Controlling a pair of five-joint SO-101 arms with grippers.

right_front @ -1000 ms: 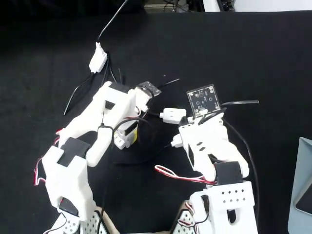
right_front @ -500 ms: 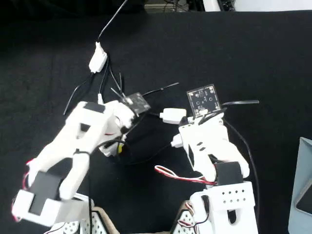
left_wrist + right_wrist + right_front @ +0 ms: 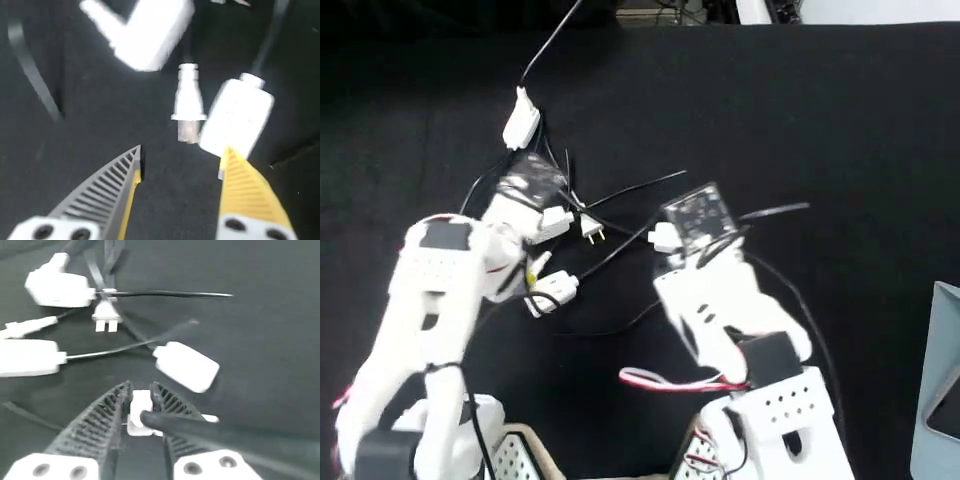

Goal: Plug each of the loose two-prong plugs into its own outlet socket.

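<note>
While our right claw [image 3: 141, 388] pinches a small white plastic block [image 3: 137, 415], seemingly to steady it, our left claw [image 3: 182, 150] gapes wide near a white two-prong plug [image 3: 189, 102], likely for grasping.

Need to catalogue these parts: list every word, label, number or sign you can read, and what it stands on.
None can be read.
White socket block and two-prong plug: plain faces, no print visible.
White block held in the right gripper: blurred, nothing legible.
Dark board on an arm's wrist: marks too small to read.
</note>
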